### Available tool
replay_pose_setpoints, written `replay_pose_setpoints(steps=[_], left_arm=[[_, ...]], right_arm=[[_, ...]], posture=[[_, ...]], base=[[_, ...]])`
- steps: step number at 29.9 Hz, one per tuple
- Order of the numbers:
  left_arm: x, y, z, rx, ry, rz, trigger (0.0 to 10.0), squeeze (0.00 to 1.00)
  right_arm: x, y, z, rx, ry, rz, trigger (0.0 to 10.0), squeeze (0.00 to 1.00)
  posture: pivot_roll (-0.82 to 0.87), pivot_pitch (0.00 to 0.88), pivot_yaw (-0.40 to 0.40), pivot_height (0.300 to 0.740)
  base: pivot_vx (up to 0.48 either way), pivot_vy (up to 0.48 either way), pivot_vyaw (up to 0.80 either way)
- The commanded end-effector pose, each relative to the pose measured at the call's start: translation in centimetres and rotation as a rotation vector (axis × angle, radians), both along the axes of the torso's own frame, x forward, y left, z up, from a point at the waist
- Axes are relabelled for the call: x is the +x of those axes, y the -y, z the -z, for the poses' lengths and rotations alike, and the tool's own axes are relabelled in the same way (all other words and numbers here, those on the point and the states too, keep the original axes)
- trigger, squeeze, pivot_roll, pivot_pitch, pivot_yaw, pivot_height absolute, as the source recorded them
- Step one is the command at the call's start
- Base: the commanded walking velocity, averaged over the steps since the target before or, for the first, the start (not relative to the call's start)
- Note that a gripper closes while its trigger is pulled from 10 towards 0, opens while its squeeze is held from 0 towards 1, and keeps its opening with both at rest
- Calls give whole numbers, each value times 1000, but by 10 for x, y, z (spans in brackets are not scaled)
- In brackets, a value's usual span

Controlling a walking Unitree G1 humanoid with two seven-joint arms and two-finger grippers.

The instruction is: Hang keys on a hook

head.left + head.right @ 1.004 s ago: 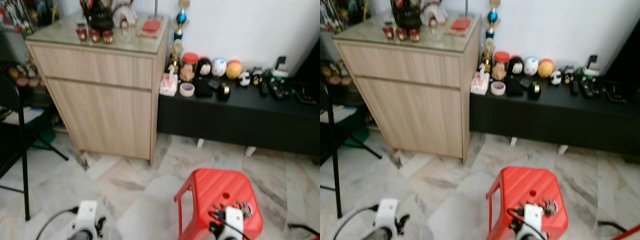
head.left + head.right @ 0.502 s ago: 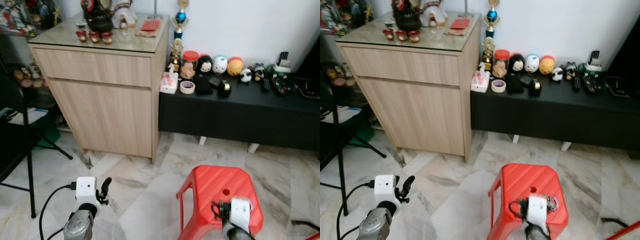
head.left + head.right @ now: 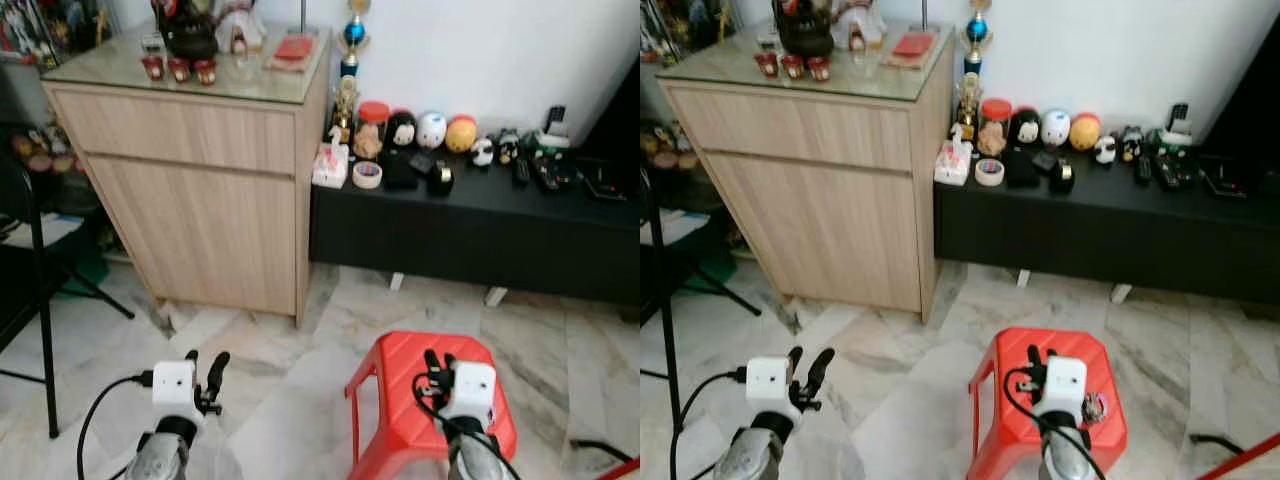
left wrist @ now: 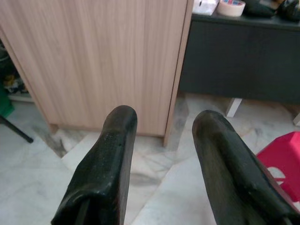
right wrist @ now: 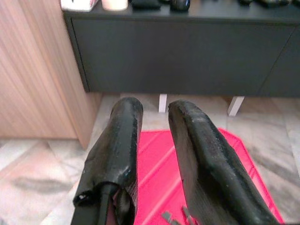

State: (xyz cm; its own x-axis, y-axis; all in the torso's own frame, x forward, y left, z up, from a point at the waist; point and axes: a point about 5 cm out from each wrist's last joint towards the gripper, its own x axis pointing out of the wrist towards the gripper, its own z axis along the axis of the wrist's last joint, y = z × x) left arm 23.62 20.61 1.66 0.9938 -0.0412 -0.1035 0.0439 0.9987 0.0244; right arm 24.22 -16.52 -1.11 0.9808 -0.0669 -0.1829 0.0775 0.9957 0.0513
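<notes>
Keys (image 3: 1095, 407): a small bunch lying on top of the red stool (image 3: 1000, 420), near its right-hand edge, just beside and partly behind the right gripper's camera block. In the right wrist view a few metal bits (image 5: 176, 216) lie on the red seat below the fingers (image 5: 117, 145); detail too small to sort ring from blades.

Handling, judged: light, rigid metal pieces loosely joined, so the bunch will flop and swing; smooth metal on smooth plastic is likely to skid when nudged. Best hold is probably the ring or the thick cluster where the keys meet, pinched from above, leaving the ring free for a hook. No hook identified among the things in sight.

Right gripper (image 3: 437, 360): over the stool, fingers a narrow gap apart, nothing between them.
Left gripper (image 3: 204, 367): over the marble floor (image 3: 270, 400), fingers spread wider, empty.

Containers: a wooden cabinet (image 3: 200, 200), doors closed, contents unseen. A red-lidded jar (image 3: 376, 128) on the black low table (image 3: 480, 225); contents not legible.
</notes>
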Motion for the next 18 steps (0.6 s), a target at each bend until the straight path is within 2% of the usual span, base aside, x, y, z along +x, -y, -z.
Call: replay_pose_setpoints(steps=[1, 4, 14, 18], left_arm=[[2, 6, 0, -19, -5, 15, 10000, 0], [9, 9, -4, -21, 1, 15, 10000, 0], [15, 13, -9, -8, 1, 44, 10000, 0], [16, 13, -9, -2, -6, 43, 10000, 0]], right_arm=[[0, 2, -2, 4, 9, 11, 10000, 0], [4, -2, -2, 24, 4, 16, 10000, 0], [8, -5, -5, 29, 5, 20, 10000, 0], [7, -5, -4, 31, -6, 15, 10000, 0]], posture=[[72, 0, -82, 740], [67, 0, -77, 740], [68, 0, -71, 740], [71, 0, -70, 740]], base=[[0, 0, 0], [0, 0, 0], [0, 0, 0], [0, -404, 0]])
